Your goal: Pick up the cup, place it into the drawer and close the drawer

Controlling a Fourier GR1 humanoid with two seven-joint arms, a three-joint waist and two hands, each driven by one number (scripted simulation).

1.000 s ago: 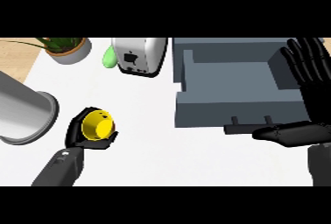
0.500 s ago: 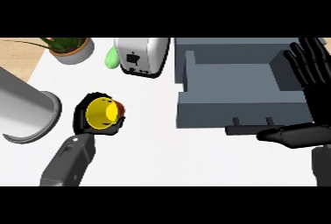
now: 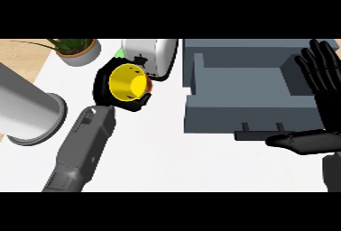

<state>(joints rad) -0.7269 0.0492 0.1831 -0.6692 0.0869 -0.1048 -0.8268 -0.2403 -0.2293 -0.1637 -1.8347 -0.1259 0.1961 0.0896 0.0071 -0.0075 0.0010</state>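
A yellow cup (image 3: pixel 128 83) is held above the white counter, its mouth facing the view. My left hand (image 3: pixel 106 88) is curled round it, and the grey forearm runs down to the lower left. The grey drawer (image 3: pixel 250 90) stands pulled out at the upper right, its inside bare, with a dark handle (image 3: pixel 261 130) on its front. At the right edge my right hand (image 3: pixel 324 76) rests open, fingers up, beside the drawer's right wall, with the thumb (image 3: pixel 303 140) lying just below the handle.
A white toaster (image 3: pixel 154 55) stands right behind the cup. A potted plant (image 3: pixel 75 48) sits at the back left. A big grey cylinder (image 3: pixel 25 108) lies at the left edge. A bit of something green (image 3: pixel 120 53) shows behind the cup.
My left hand has lifted the cup and carried it up and to the right, towards the toaster. The right hand has stayed in place.
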